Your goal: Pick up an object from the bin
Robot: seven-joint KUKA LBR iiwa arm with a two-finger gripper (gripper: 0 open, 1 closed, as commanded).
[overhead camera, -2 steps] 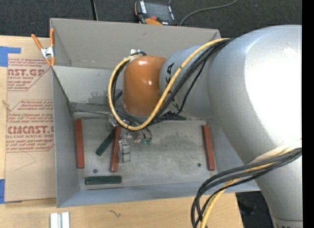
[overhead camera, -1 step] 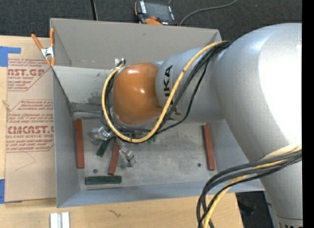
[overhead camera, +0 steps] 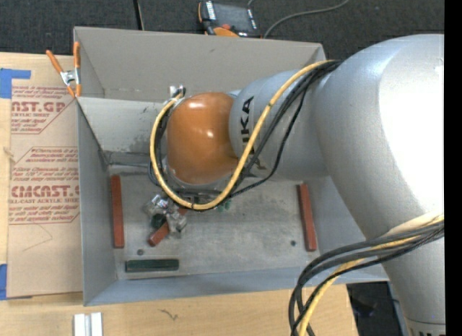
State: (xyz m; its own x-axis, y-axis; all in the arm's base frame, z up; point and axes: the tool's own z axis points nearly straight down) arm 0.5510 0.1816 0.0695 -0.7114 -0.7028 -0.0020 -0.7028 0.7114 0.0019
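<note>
- Judged step: the reach down onto a thing, with no lift begun.
- Low over the floor of the bin [overhead camera: 216, 53], left of its middle and under the orange cover [overhead camera: 198, 136]: the gripper [overhead camera: 166, 215].
- Cannot tell how far open, nor whether anything is in its hold; too much hidden by the wrist.
- Nearest to it, on the side towards the lower-left corner: a small red-brown piece [overhead camera: 157, 238], lying tilted on the floor. Touching the gripper or just beside it, cannot tell which. Judged the likely pick.
- Flat along the lower edge, near the lower-left corner and apart from the gripper: a dark bar [overhead camera: 151, 264].
- Close along the left wall: a red strip [overhead camera: 116, 212]. Towards the right wall, well apart: a second strip [overhead camera: 307, 217].
- Next move, as a judgement: settle round the red-brown piece, close, then lift straight up. Calls for a centred hold, since so small and tilted a piece could slip out or be pushed aside.
- Surface: bare grey metal, flat and scuffed, with sloping walls on the left and far sides.
- Room: plenty. No heap, few things, all lying well apart. Only the left strip and the dark bar at all near, and neither in the way of a straight lift.
</note>
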